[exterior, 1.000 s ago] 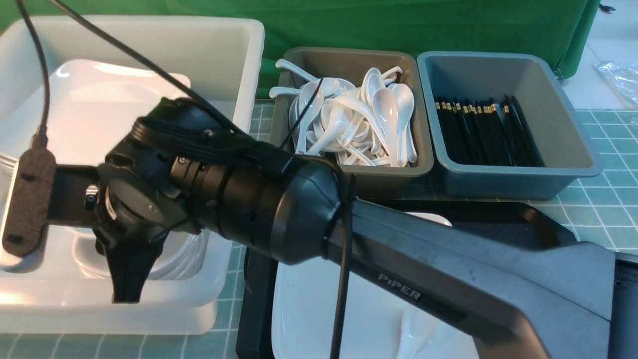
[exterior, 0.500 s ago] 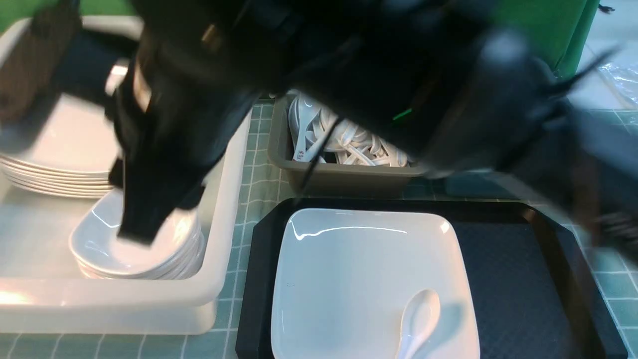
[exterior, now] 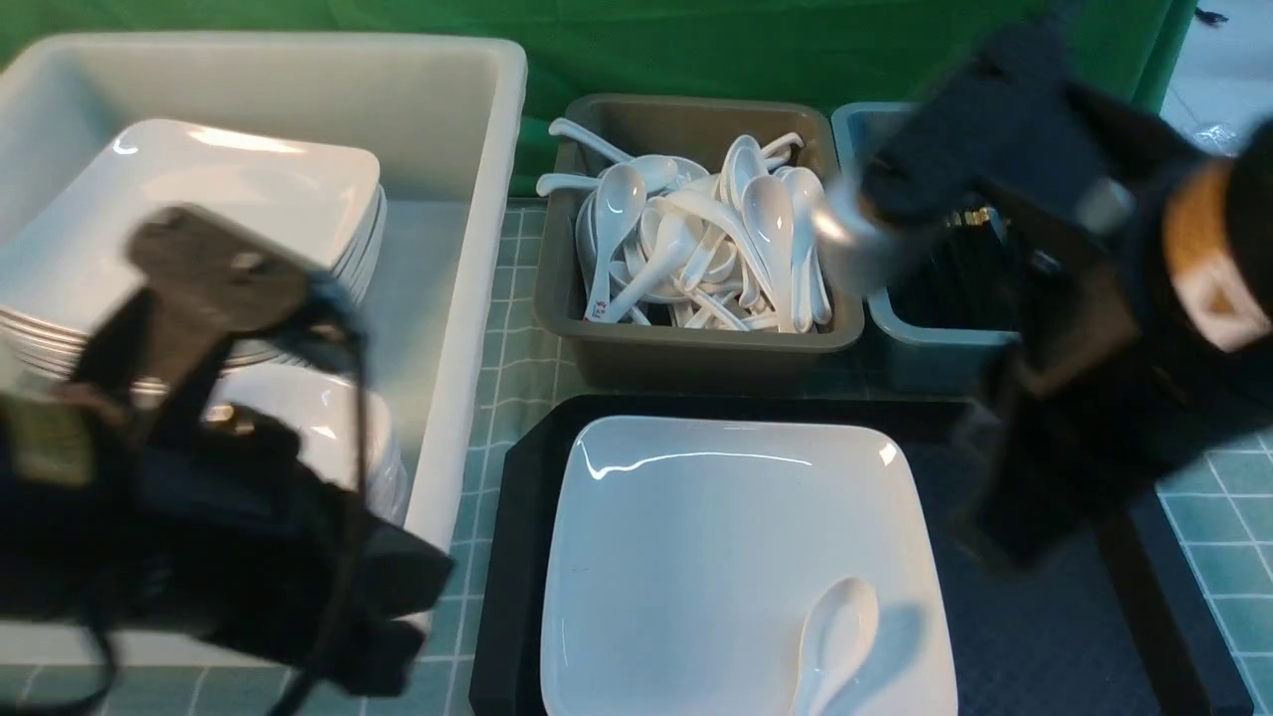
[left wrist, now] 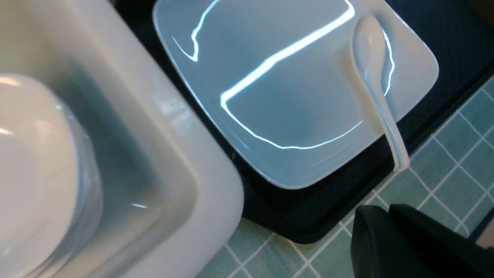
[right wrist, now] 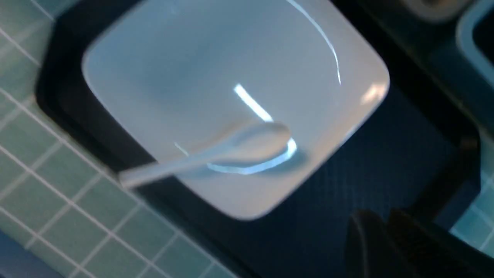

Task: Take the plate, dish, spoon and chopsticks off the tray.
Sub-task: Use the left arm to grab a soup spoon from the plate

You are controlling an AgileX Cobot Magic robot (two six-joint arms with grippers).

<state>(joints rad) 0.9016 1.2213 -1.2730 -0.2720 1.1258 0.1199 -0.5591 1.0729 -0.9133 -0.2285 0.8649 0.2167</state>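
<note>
The large white plate lies on the black tray, with the white spoon in its near right corner. Plate, spoon and tray show in the left wrist view. They also show in the right wrist view: plate, spoon, tray. I see no dish or chopsticks on the tray. My left gripper is shut and empty over the mat by the tray's near left corner. My right gripper is nearly shut above the tray's bare right part.
A white tub at left holds stacked plates and stacked small dishes, partly behind my left arm. A brown tub holds white spoons. A blue tub with black chopsticks is mostly behind my right arm.
My right arm has pulled back out of the white tub and swung right, over the tray's right side. My left arm has come into view at lower left.
</note>
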